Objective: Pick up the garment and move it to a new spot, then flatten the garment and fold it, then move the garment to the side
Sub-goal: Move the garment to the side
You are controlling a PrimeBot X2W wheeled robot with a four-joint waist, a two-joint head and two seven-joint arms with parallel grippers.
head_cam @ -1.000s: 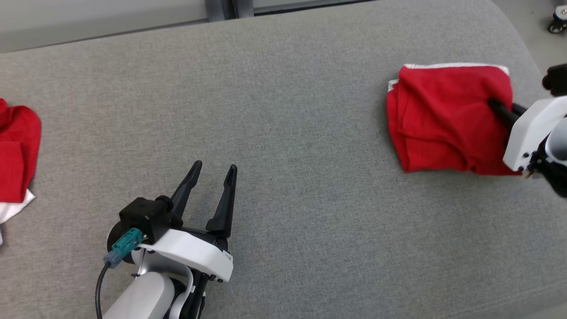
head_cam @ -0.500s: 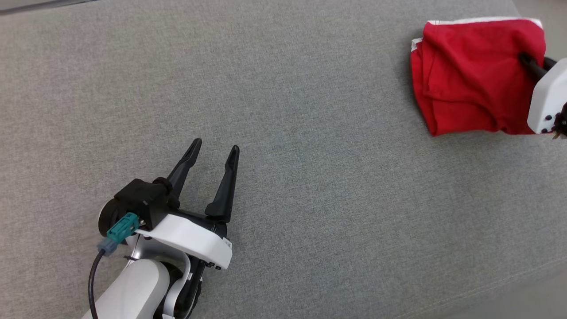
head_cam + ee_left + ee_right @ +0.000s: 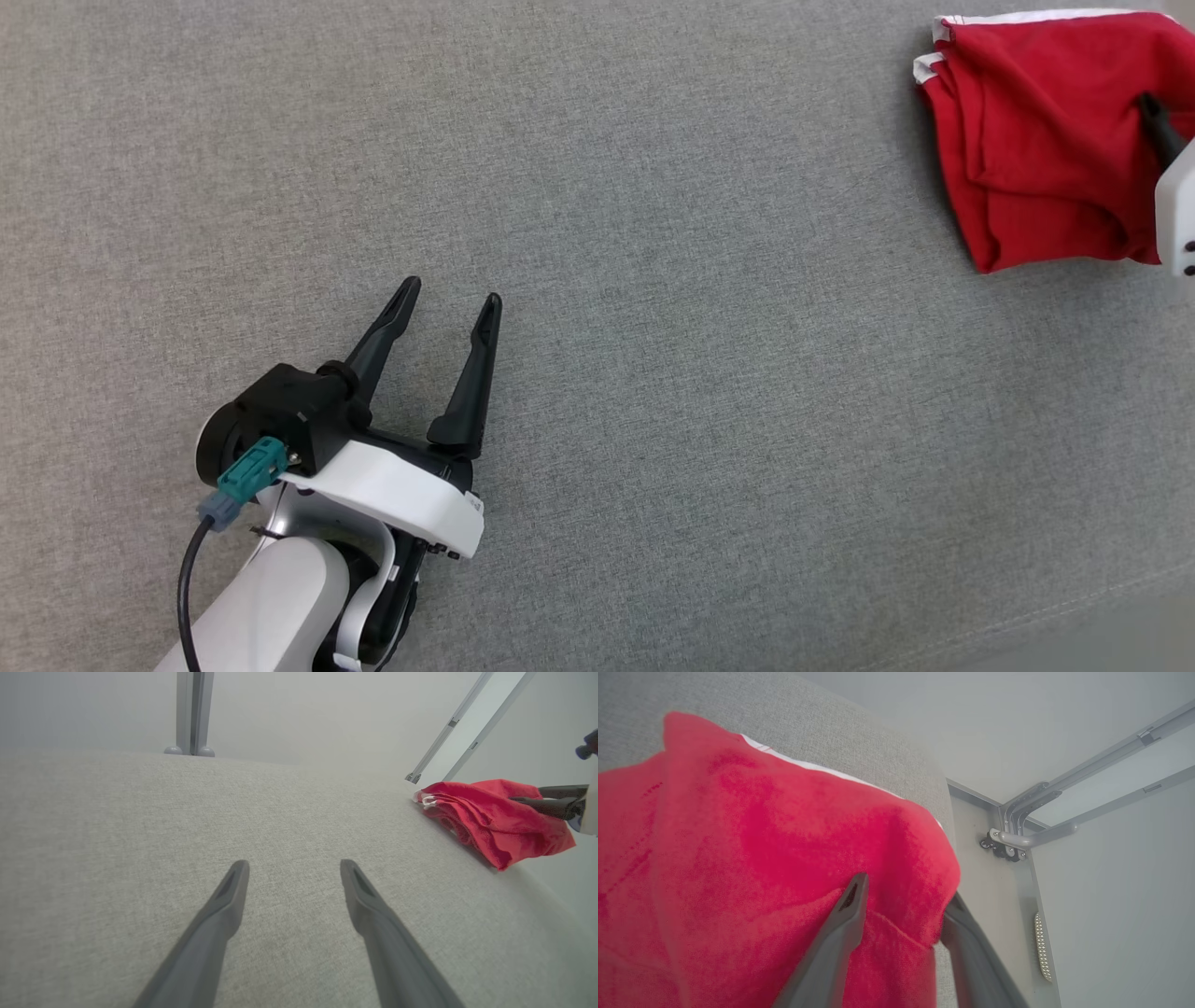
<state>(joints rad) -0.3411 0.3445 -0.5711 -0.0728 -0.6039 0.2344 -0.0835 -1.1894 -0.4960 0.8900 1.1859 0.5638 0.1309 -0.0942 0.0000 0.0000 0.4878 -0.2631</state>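
Note:
The garment is a red cloth with white trim, folded into a bundle at the far right of the grey cushioned surface. It also appears in the left wrist view and the right wrist view. My right gripper is at the garment's right edge. Its fingers are parted, with a fold of red cloth lying between them; one finger rests on top. My left gripper hovers low over bare fabric at the lower left, open and empty.
The surface's rounded right edge runs just beyond the garment, and its front edge shows at the lower right. Grey metal frame rails stand past that right edge. A metal post rises behind the surface.
The head camera has moved, so the whole picture shifted and the garment now sits in the top right corner. The right gripper stays at the garment's edge. The left gripper is still open.

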